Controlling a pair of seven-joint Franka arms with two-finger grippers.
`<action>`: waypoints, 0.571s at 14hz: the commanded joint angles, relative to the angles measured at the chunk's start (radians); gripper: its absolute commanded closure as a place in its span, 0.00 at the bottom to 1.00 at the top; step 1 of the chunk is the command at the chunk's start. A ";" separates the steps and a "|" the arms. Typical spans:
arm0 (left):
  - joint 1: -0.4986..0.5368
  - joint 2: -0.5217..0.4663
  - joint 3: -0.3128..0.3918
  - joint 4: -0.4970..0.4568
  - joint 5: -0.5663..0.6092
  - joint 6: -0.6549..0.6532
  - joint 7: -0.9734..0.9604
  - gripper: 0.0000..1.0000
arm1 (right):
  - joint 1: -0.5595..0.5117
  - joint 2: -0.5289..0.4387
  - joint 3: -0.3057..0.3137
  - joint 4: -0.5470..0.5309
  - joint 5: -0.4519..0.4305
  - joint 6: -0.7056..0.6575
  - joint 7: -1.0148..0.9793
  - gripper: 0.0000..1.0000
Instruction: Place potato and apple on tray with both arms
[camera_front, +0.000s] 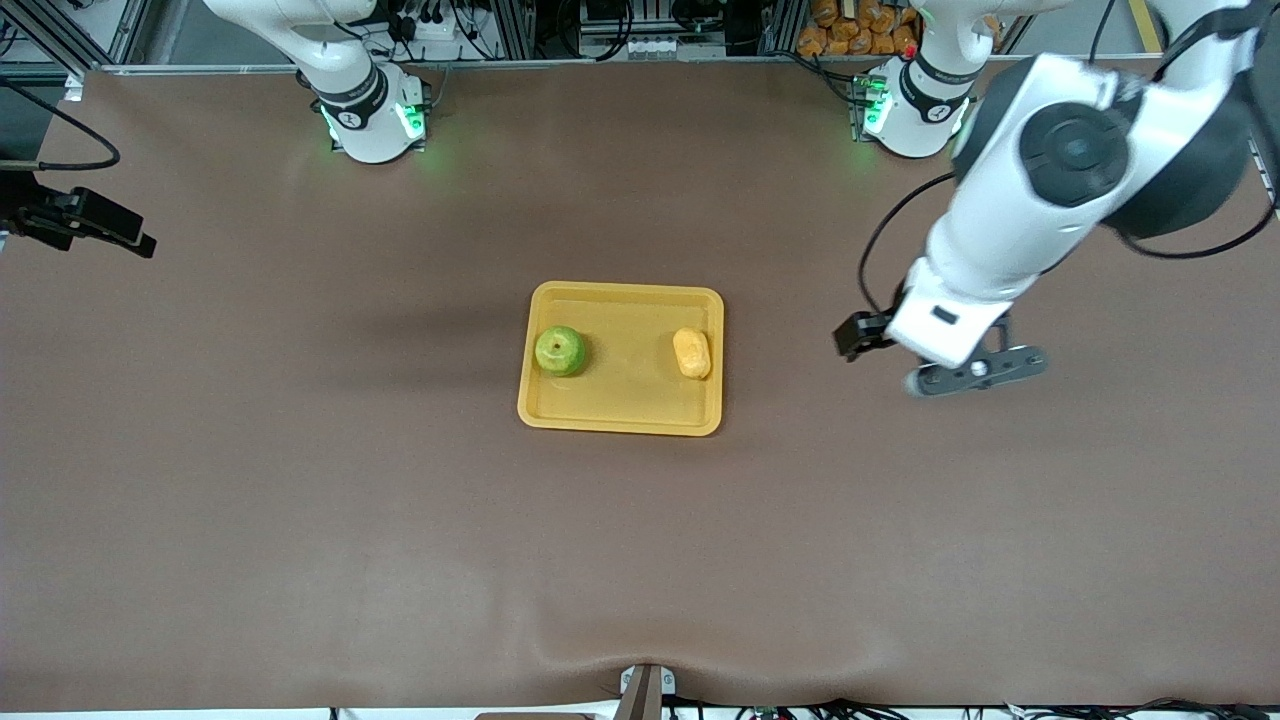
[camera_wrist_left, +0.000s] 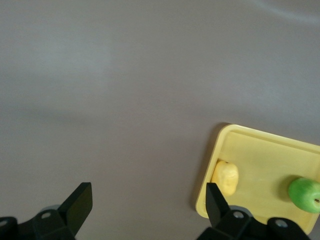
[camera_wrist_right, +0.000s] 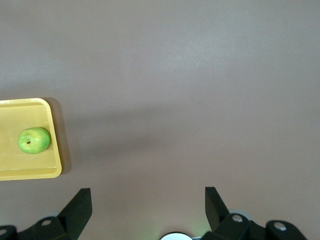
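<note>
The yellow tray (camera_front: 628, 402) lies at the middle of the table. On it sit the green apple (camera_front: 560, 351), toward the right arm's end, and the yellow-orange potato (camera_front: 691, 353), toward the left arm's end. My left gripper (camera_front: 975, 372) hangs over bare table off the tray's end nearest the left arm. In the left wrist view that gripper (camera_wrist_left: 148, 197) is open and empty, with the potato (camera_wrist_left: 225, 177), apple (camera_wrist_left: 304, 195) and tray (camera_wrist_left: 260, 150) off to one side. My right gripper (camera_wrist_right: 148, 200) is open and empty over bare table, apple (camera_wrist_right: 34, 140) and tray (camera_wrist_right: 20, 112) well aside. It is at the left edge of the front view.
The brown mat (camera_front: 300, 480) covers the whole table around the tray. My black right gripper with a cable (camera_front: 85, 220) juts in at the table's edge toward the right arm's end. Both green-lit arm bases (camera_front: 372, 118) stand along the edge farthest from the front camera.
</note>
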 joint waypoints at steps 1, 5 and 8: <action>0.056 -0.071 -0.002 -0.015 -0.025 -0.049 0.013 0.00 | -0.010 0.000 0.003 0.009 -0.021 -0.002 0.001 0.00; 0.135 -0.085 -0.002 0.057 -0.034 -0.164 0.074 0.00 | -0.030 0.005 0.004 0.013 -0.021 0.007 0.004 0.00; 0.159 -0.085 -0.002 0.069 -0.034 -0.197 0.095 0.00 | -0.031 0.003 0.004 0.013 -0.021 0.006 0.004 0.00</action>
